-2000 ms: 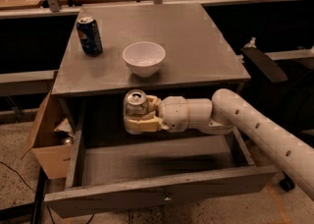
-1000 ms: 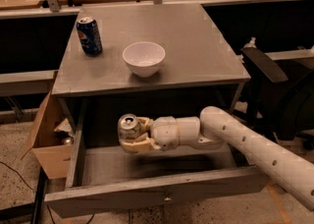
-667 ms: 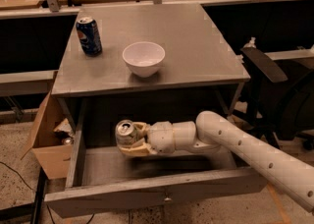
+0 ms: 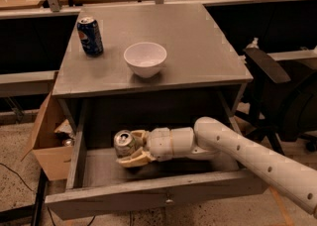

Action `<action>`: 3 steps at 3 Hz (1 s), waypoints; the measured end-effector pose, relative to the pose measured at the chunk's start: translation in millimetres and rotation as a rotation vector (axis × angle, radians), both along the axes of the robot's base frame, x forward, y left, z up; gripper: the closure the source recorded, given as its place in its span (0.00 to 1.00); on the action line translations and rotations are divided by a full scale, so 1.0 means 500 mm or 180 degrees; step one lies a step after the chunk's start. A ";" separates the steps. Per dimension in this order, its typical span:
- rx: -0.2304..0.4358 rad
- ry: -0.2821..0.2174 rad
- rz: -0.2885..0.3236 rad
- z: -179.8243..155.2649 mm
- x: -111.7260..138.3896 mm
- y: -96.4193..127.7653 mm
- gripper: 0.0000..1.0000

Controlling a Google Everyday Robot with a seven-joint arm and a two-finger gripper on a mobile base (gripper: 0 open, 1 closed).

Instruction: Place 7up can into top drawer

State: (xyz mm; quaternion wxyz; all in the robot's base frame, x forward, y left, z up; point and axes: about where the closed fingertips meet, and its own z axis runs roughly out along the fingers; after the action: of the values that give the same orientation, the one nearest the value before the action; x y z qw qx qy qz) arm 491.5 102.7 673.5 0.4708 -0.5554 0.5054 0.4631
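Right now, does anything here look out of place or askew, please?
Nothing stands out: the gripper, jaws opening around the 7up can, is low inside the open top drawer; Pepsi can and bowl stand upright on the cabinet.

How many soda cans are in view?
2. The Pepsi can stands on the cabinet top, back left; the 7up can is between the gripper's opening jaws, inside the open top drawer. The cardboard box may hide others.

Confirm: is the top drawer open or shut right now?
Open. The drawer is pulled well out from the cabinet, its floor exposed, and the gripper is letting go of the can inside it, near the left side.
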 end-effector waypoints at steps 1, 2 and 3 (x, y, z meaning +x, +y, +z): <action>-0.0025 -0.0020 -0.0044 -0.007 0.003 0.000 0.04; 0.0009 -0.0062 -0.0081 0.005 0.016 -0.002 0.09; 0.0067 -0.0057 -0.0083 0.023 0.039 -0.023 0.06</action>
State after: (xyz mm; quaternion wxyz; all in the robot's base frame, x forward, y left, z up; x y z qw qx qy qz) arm 511.2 91.2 684.8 0.4871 -0.5479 0.5035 0.4571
